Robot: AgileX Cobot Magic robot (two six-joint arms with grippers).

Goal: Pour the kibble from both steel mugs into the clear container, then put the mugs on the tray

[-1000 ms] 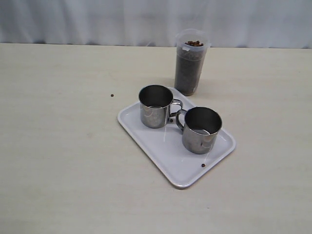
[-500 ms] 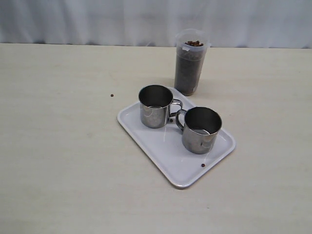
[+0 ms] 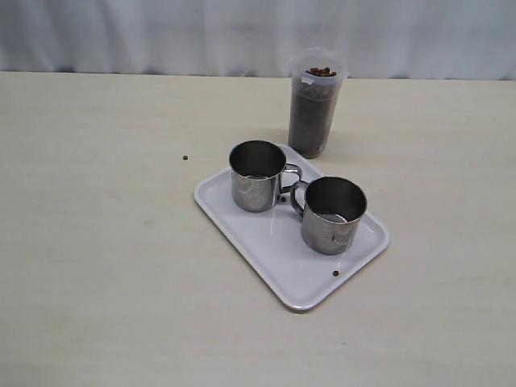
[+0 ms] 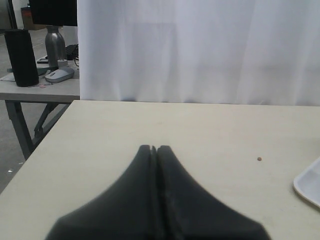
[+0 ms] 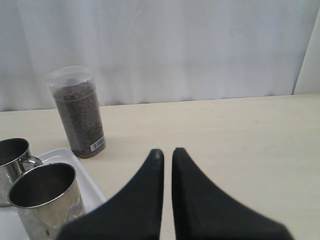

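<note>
Two steel mugs stand upright on the white tray (image 3: 266, 242): one mug (image 3: 257, 176) at its far left end, the other mug (image 3: 332, 214) toward its right end, handles facing each other. No kibble shows inside either. The clear container (image 3: 314, 113) stands just behind the tray, filled nearly to the rim with kibble (image 3: 320, 72). Neither gripper appears in the exterior view. My left gripper (image 4: 154, 148) is shut and empty over bare table, left of the tray corner (image 4: 309, 184). My right gripper (image 5: 167, 151) is shut with only a thin slit, empty, right of the near mug (image 5: 45, 197) and container (image 5: 77, 112).
Single loose pellets lie on the table left of the tray (image 3: 185, 158), on the tray's near right part (image 3: 335, 273), and between the mugs (image 3: 282, 200). A white curtain (image 3: 161, 32) runs behind the table. A side desk with objects (image 4: 35, 65) stands beyond the table's left edge.
</note>
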